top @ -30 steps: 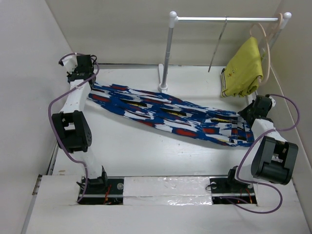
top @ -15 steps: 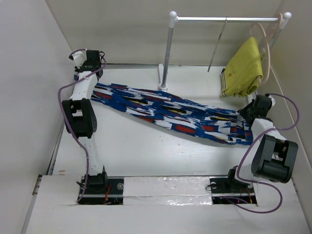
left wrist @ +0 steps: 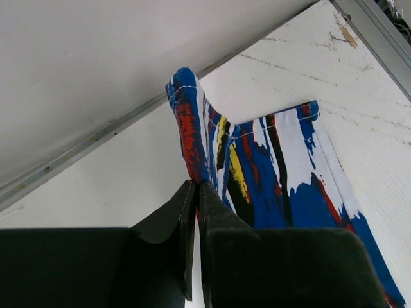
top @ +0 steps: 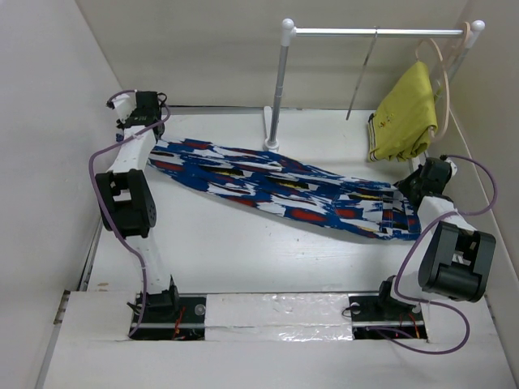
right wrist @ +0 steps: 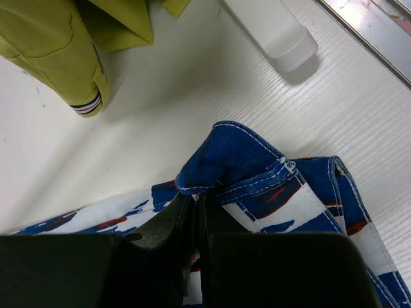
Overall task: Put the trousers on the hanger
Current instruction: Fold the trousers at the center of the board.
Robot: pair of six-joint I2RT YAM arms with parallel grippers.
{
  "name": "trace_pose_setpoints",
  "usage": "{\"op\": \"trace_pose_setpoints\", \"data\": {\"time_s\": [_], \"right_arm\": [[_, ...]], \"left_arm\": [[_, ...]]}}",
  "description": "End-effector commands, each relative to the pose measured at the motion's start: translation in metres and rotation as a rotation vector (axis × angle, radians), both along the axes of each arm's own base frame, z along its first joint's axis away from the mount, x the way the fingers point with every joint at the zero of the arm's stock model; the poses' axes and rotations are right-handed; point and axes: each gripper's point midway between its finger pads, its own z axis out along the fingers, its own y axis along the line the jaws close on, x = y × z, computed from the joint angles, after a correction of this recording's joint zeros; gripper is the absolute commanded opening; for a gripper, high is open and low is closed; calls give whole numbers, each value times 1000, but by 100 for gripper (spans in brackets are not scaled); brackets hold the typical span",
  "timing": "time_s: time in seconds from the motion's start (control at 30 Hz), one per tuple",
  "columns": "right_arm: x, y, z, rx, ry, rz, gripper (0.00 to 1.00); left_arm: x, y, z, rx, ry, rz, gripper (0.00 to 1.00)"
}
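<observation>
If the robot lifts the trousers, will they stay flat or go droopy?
Probably droopy: the trousers crumple into folds where the left gripper and right gripper pinch them. Held by both ends, the middle would likely sag. The cloth looks thin, so probably light.

Trousers (top: 284, 190): laid across the table (top: 243, 251), one end in my left gripper (left wrist: 194, 192), the other in my right gripper (right wrist: 196, 200).
Yellow garment (top: 403, 117): behind my right fingers, on the rail (top: 340, 32).
Hanger (top: 362, 74): same rail, left of the garment.
</observation>
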Motion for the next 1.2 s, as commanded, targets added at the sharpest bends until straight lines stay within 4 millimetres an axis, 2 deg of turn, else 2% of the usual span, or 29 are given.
{"op": "trace_pose_setpoints", "data": {"time_s": [0.0,0.17,0.2,0.23,0.27,0.3,0.33,0.4,0.43,0.5,0.53,0.67,0.73,0.77,0.83,0.87,0.9,1.0,1.07,1.1,1.13,1.17], "right_arm": [[15,-34,28,-104,-96,-81,2],[16,-35,27,-105,-92,-85,2],[16,-35,27,-106,-91,-84,2],[16,-35,27,-108,-92,-85,2],[17,-36,27,-108,-92,-87,2],[17,-36,27,-110,-92,-86,2],[18,-37,27,-112,-92,-84,2],[19,-38,25,-113,-83,-86,2],[20,-38,25,-113,-81,-85,2],[22,-39,21,-111,-73,-82,2],[24,-39,21,-109,-71,-81,2],[31,-39,21,-99,-78,-74,5],[32,-40,23,-99,-81,-75,6],[33,-40,25,-98,-86,-75,7],[34,-37,27,-102,-90,-68,11],[34,-36,32,-104,-103,-66,13],[34,-35,33,-103,-108,-60,15],[32,-29,42,-93,-142,-45,23],[33,-21,47,-82,-165,-22,30],[32,-20,51,-84,-179,-20,32],[32,-14,51,-79,-182,-5,41],[31,-13,50,-75,-185,0,44]], "left_arm": [[-12,37,45,99,-102,122,0],[9,30,40,109,-102,95,0],[17,28,52,123,-121,88,0],[23,29,45,129,-105,87,0],[27,30,46,133,-103,85,0],[36,26,56,138,-130,76,0],[42,27,47,143,-110,69,0],[52,28,52,148,-125,64,0],[57,28,42,149,-103,55,0],[66,21,38,140,-104,33,0],[69,21,27,137,-86,31,0],[78,19,4,124,-55,12,0],[84,18,-3,122,-50,-3,5],[88,13,-4,123,-53,-15,11],[93,7,-8,124,-51,-34,24],[95,6,-10,124,-48,-45,38],[96,6,-8,127,-51,-43,43],[98,1,-6,107,-63,-76,54],[97,-2,5,88,-91,-84,56],[95,-7,2,67,-87,-104,57],[92,-8,12,60,-106,-109,59],[90,-9,16,56,-121,-112,60]]}}
